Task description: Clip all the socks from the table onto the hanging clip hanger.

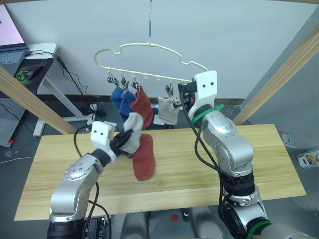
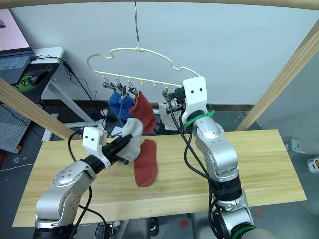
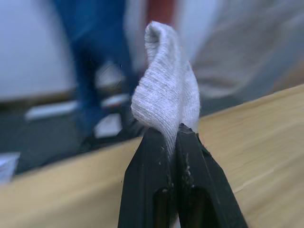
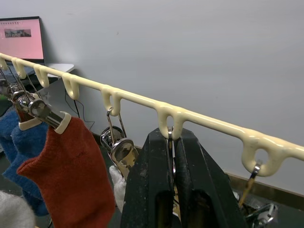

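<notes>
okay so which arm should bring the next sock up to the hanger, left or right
Left, most likely. The left gripper is already shut on a grey sock above the table, below the hanger. The right gripper is busy up at the hanger's lower bar, closed around a clip's ring.

Laptop with pink screen on white side desk; black cables trailing down.

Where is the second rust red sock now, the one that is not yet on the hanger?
It lies flat on the table near its middle: the rust red sock is just right of the left claw, below the hanging socks.
</notes>
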You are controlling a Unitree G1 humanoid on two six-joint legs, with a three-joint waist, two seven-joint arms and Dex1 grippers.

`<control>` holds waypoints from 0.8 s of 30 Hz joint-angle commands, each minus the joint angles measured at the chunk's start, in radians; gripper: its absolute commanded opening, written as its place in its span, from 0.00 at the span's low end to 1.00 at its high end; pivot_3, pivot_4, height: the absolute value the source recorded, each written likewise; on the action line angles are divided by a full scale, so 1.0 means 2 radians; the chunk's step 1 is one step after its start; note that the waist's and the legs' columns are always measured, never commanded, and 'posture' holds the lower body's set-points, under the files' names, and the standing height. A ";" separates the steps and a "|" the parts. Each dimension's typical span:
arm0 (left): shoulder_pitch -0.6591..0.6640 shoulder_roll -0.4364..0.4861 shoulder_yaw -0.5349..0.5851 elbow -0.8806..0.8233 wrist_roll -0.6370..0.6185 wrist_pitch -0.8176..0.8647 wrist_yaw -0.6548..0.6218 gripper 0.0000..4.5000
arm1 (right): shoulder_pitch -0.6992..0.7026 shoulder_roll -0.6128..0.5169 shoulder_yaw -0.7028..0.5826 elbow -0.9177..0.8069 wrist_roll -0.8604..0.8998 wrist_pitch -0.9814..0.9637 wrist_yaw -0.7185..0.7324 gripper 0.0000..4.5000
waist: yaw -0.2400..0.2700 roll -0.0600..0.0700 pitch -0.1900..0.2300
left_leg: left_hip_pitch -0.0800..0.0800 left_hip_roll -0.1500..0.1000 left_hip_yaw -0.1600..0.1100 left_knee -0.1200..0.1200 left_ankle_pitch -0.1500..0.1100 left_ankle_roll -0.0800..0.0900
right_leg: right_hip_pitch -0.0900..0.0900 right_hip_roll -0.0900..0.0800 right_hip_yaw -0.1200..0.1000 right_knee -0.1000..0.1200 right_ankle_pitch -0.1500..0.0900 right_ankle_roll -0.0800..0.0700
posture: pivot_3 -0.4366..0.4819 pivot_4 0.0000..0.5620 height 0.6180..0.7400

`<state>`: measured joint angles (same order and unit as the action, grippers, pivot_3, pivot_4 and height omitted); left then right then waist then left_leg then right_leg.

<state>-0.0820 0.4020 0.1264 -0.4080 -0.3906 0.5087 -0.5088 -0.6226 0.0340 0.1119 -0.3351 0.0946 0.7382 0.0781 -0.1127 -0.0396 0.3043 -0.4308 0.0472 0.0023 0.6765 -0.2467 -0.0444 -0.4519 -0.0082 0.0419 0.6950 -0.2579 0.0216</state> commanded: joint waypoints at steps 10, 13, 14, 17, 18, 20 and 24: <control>-0.061 -0.018 -0.143 0.085 0.167 -0.263 -0.011 0.00 | -0.034 0.013 -0.012 -0.054 0.013 0.018 -0.010 0.00 | -0.004 0.000 0.000 | 0.000 0.000 0.000 -0.001 0.000 0.000 | 0.000 0.001 0.000 -0.002 0.000 0.000 | 0.25 0.53 0.97; -0.081 -0.031 -0.156 0.127 0.201 -0.297 0.009 0.00 | -0.037 0.015 -0.013 -0.057 0.013 0.022 -0.010 0.00 | -0.004 0.000 0.000 | -0.001 0.000 0.000 -0.001 0.000 0.000 | -0.001 0.001 0.000 -0.002 0.000 0.000 | 0.25 0.53 0.97; -0.088 -0.036 -0.159 0.140 0.213 -0.307 0.017 0.00 | -0.037 0.016 -0.014 -0.058 0.014 0.024 -0.010 0.00 | -0.005 0.000 0.000 | -0.001 0.000 0.000 -0.001 0.000 0.000 | -0.001 0.001 0.000 -0.002 0.000 0.000 | 0.25 0.53 0.97; -0.109 -0.047 -0.164 0.177 0.238 -0.329 0.040 0.00 | -0.038 0.019 -0.015 -0.062 0.016 0.030 -0.010 0.00 | -0.006 0.000 0.000 | -0.001 0.000 0.001 -0.001 0.000 0.000 | -0.001 0.001 0.000 -0.003 0.000 0.000 | 0.24 0.52 0.97; -0.116 -0.051 -0.165 0.187 0.244 -0.334 0.044 0.00 | -0.038 0.020 -0.014 -0.063 0.016 0.032 -0.009 0.00 | -0.008 0.000 0.000 | -0.001 0.000 0.001 -0.001 0.000 0.000 | -0.001 0.001 0.000 -0.003 0.000 0.000 | 0.24 0.52 0.97; -0.128 -0.058 -0.167 0.207 0.256 -0.344 0.055 0.00 | -0.037 0.023 -0.013 -0.065 0.016 0.036 -0.009 0.00 | -0.011 0.000 0.000 | -0.001 0.000 0.000 -0.001 0.000 0.000 | -0.001 0.001 0.000 -0.003 0.000 0.000 | 0.24 0.52 0.97; -0.150 -0.064 -0.168 0.241 0.271 -0.360 0.063 0.00 | -0.036 0.026 -0.011 -0.068 0.016 0.040 -0.009 0.00 | -0.015 0.000 0.000 | -0.001 0.000 0.000 -0.002 0.000 0.000 | -0.001 0.001 0.000 -0.003 0.000 0.000 | 0.23 0.52 0.97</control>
<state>-0.3697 0.2790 -0.1999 0.0678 0.1359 -0.1733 -0.3975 -0.6599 0.0706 0.0757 -0.3914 0.1025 0.8338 0.0591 -0.1435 -0.0393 0.3044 -0.4329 0.0474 0.0033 0.6734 -0.2471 -0.0436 -0.4530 -0.0070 0.0419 0.6894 -0.2576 0.0219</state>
